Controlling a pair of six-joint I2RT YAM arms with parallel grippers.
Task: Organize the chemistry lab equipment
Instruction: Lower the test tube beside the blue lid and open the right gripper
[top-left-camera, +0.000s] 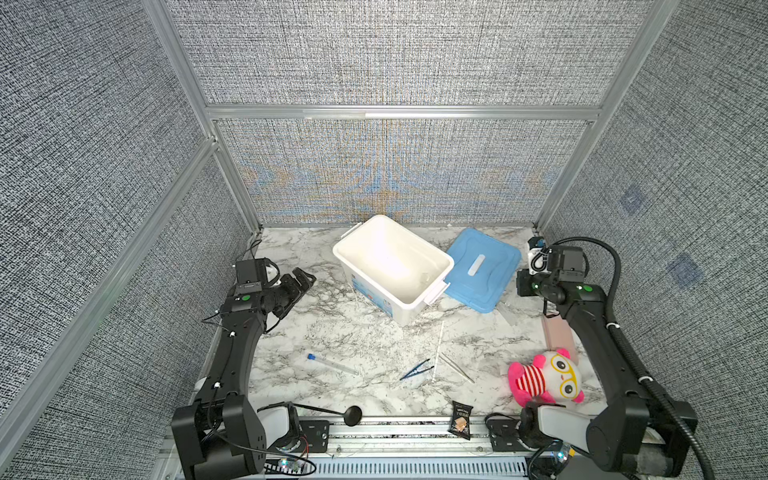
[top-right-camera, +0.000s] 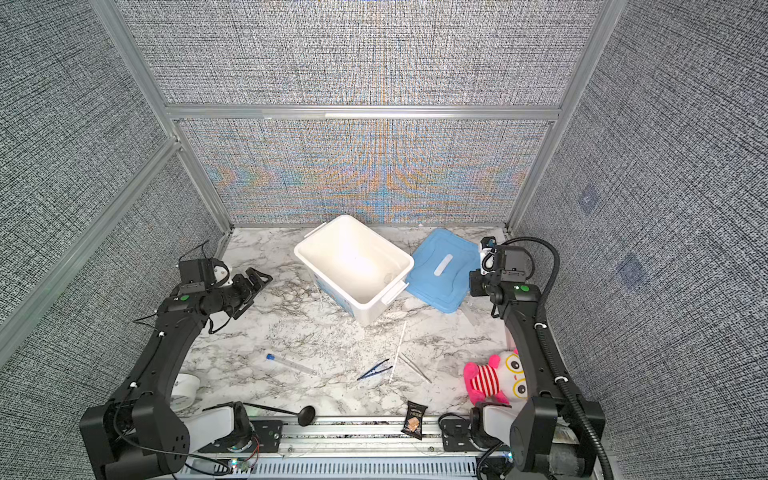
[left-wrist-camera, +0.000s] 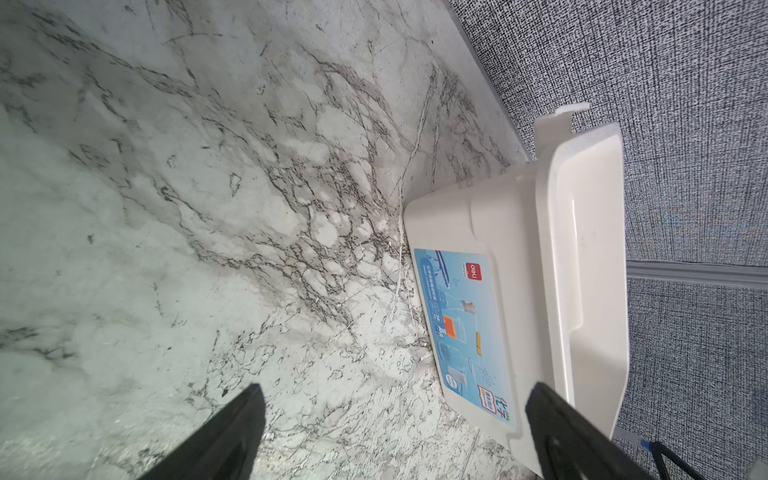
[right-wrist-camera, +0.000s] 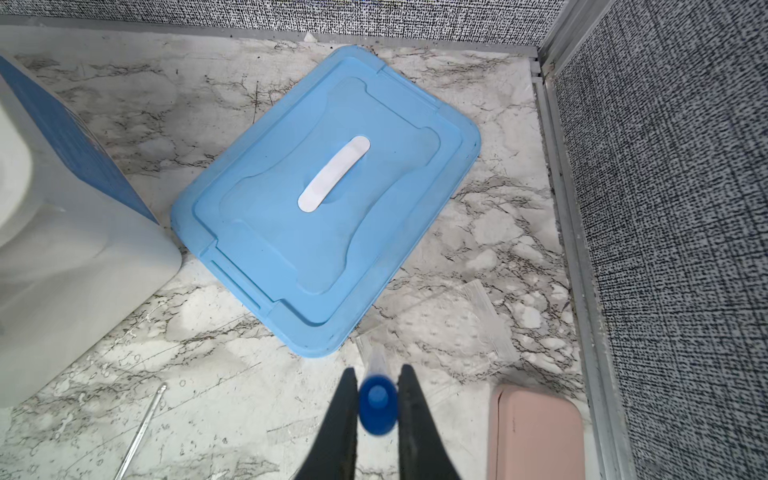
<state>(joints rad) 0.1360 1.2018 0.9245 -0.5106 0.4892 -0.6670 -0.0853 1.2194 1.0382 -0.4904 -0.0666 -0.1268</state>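
- We judge the job barely begun. The white bin (top-left-camera: 386, 249) stands open and looks almost empty. A faint clear shape sits low inside it, and we cannot tell what it is.
- Our right gripper (right-wrist-camera: 377, 369) is clamped on a blue-capped tube (right-wrist-camera: 377, 401), pinched at its cap end, to the right of the bin and past the blue lid (top-left-camera: 482, 270).
- Our left gripper (top-left-camera: 302, 282) is spread wide with nothing in it, to the left of the bin and facing its labelled wall.
- Four items are left to gather, all lying in front of the bin. A second tube (top-left-camera: 332, 363) is toward the front-left. The dark blue tweezers (top-left-camera: 415, 369), white stick (top-left-camera: 437, 353) and silver tweezers (top-left-camera: 457, 368) are bunched close together.
- The lid lies flat just right of the bin. We reckon it goes on last.
- Three things are not ours to pack. The plush toy (top-left-camera: 544, 376) and snack packet (top-left-camera: 460, 419) are well in front of the bin, to the right. The pink case (right-wrist-camera: 536, 432) is right of it, beside the held tube.
- Between the held tube and the bin lies only the flat lid. The bin's rim is what we must clear.
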